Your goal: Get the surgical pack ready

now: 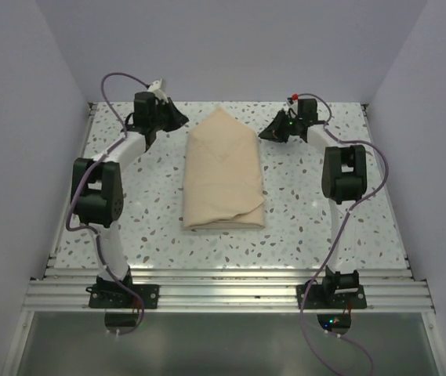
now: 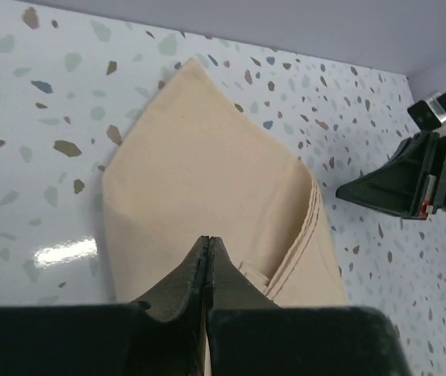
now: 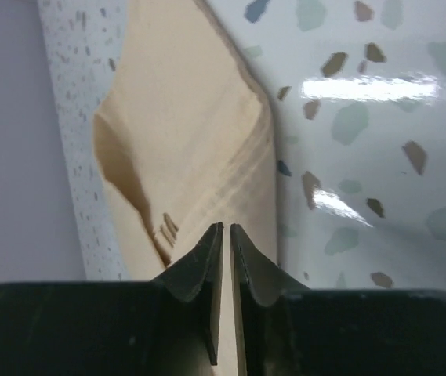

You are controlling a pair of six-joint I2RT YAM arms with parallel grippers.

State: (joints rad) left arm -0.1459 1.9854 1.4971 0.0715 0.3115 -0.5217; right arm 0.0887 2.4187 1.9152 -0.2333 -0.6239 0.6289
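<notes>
Pack (image 1: 223,174) lies folded on speckled table (image 1: 317,227) between closed left gripper (image 1: 177,119) and near-closed, empty right gripper (image 1: 266,133).

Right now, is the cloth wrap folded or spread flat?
Folded: the surgical pack is a compact bundle with a pointed far end and layered edges.

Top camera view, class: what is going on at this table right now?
Two robot arms flank a folded tan surgical pack on the speckled table. The left end effector and right end effector sit beside its far corners, both closed or nearly so, holding nothing. The pack lies as a compact bundle, pointed end away.
</notes>
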